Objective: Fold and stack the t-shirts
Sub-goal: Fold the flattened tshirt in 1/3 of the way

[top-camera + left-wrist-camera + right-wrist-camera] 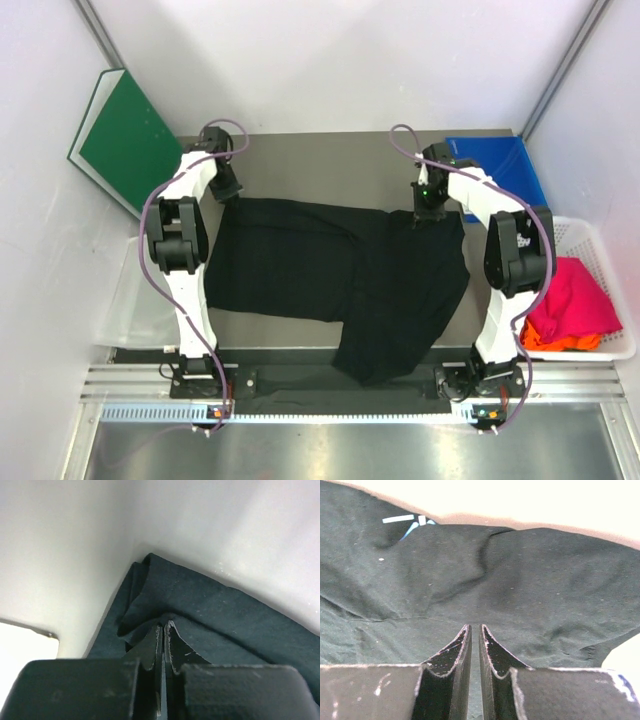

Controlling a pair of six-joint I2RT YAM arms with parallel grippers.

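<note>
Overhead, the left gripper (229, 192) and right gripper (427, 217) each meet the far edge of one black t-shirt (330, 270), which lies spread across the grey table (330, 165) and reaches back from both pincers toward the arm bases. The left jaws are pressed together on a bunched corner fold of the cloth. The right jaws stand almost together, with a thin strip of cloth between them near the collar. The fabric is soft, matte and creased, and its near hem is uneven. Outboard of the left gripper leans one stiff green board (125, 140). Just outboard of the right gripper lies one flat blue folder (500, 165). Nearer the bases on that side, one white lattice basket (582, 236) holds one crumpled pink t-shirt (575, 290) and one orange t-shirt (553, 340). That makes three shirts and two grippers.
</note>
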